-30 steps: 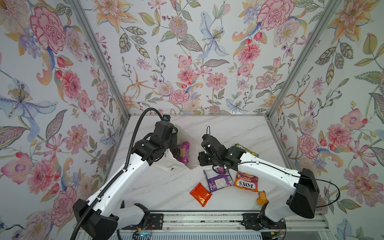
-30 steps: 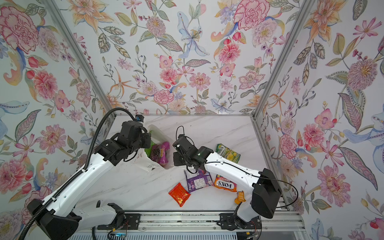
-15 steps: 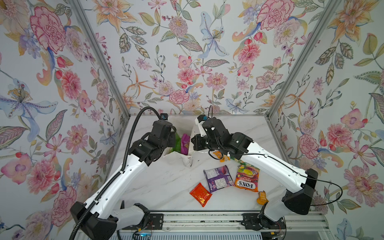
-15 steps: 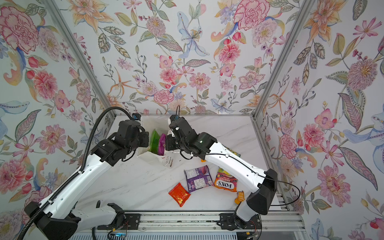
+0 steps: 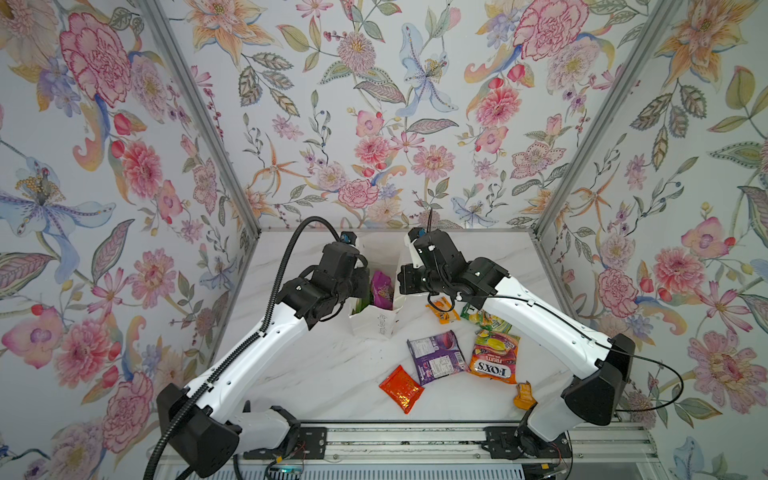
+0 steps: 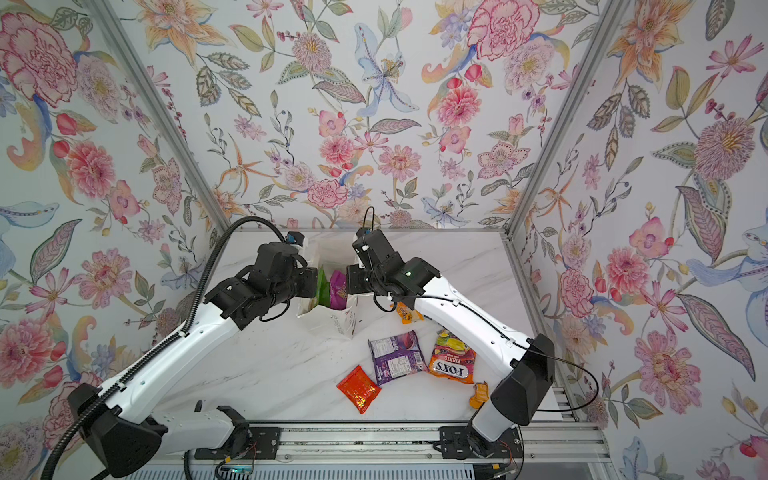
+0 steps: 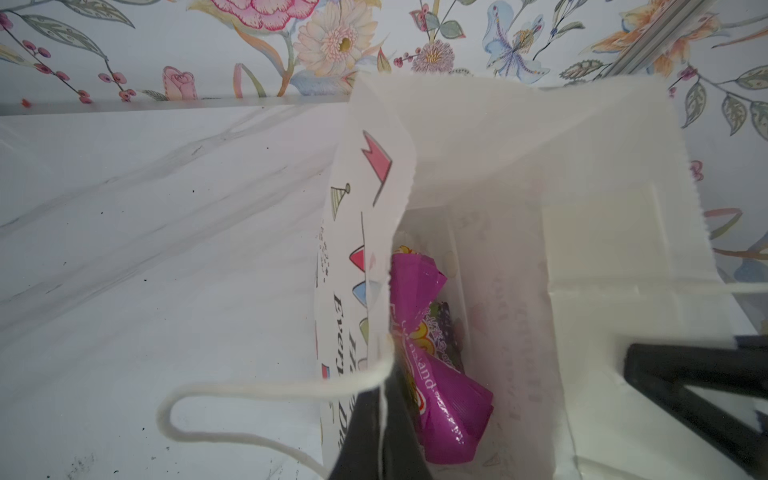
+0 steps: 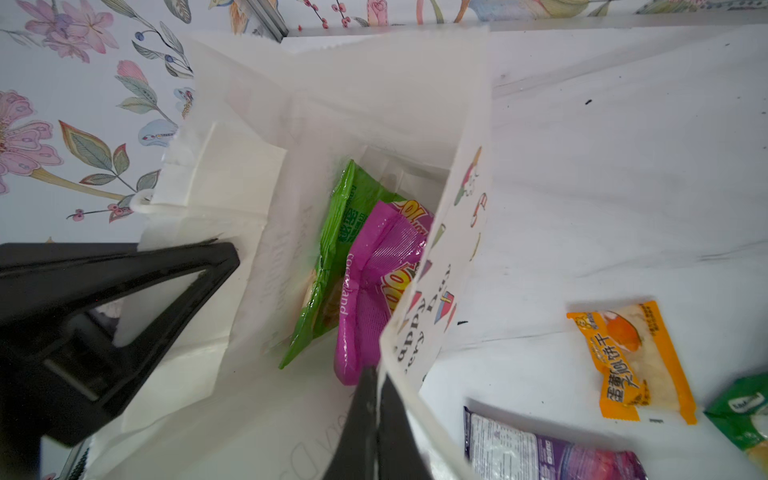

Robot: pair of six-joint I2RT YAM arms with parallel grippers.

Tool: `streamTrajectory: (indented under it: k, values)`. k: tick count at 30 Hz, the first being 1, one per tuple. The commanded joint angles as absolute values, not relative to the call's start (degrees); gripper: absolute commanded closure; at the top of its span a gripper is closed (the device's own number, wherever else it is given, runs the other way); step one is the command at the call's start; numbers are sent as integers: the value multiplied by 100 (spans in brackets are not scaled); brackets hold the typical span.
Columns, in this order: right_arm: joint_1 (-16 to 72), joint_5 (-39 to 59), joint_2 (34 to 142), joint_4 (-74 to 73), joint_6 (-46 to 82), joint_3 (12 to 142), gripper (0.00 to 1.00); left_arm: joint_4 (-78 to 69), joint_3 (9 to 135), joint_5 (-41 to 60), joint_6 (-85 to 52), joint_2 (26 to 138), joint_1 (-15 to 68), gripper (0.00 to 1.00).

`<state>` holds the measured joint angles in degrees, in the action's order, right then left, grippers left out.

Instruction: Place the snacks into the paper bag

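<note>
Left pincer (image 7: 376,399) is clamped shut on the paper bag's (image 5: 376,328) printed wall, right at the cord handle (image 7: 249,390). The left wrist view shows it plainly.

The bag stands near the middle of the tabletop's far edge, its mouth wider than a second ago, with a magenta packet (image 8: 374,266) inside.

Big change on the right. The right pincer (image 8: 374,382) hung by the bag's near right edge a second ago. It comes away empty and now pinches shut on the bag's opposite wall. The mouth is held open, but I reckon neither arm is free to load.

Only the top views show the full leftovers toward the near right corner:
- red-orange foil pack (image 5: 401,388)
- purple packet
- orange FOX'S bag (image 5: 494,359)
- green candy bag (image 5: 482,318)
- orange sachet (image 5: 442,309)
- second sachet (image 5: 523,395)

The left wrist view misses the green packet (image 8: 345,208) in the bag; the right wrist view catches it.
</note>
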<state>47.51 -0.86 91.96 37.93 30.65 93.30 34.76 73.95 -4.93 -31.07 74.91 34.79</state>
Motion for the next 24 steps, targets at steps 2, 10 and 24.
streamTrajectory:
  k: [2,10,24]
  values:
    - [4517,567,9350,3366,3028,9465,100,3599,7328,-833,-3094,7415,3518,100]
    - [4412,572,9670,3410,2936,9650,96,3583,7392,-1036,-3066,7511,3415,100]
    - [4805,-73,9502,3418,2510,9962,59,3132,6726,-900,-3207,6927,3128,100]
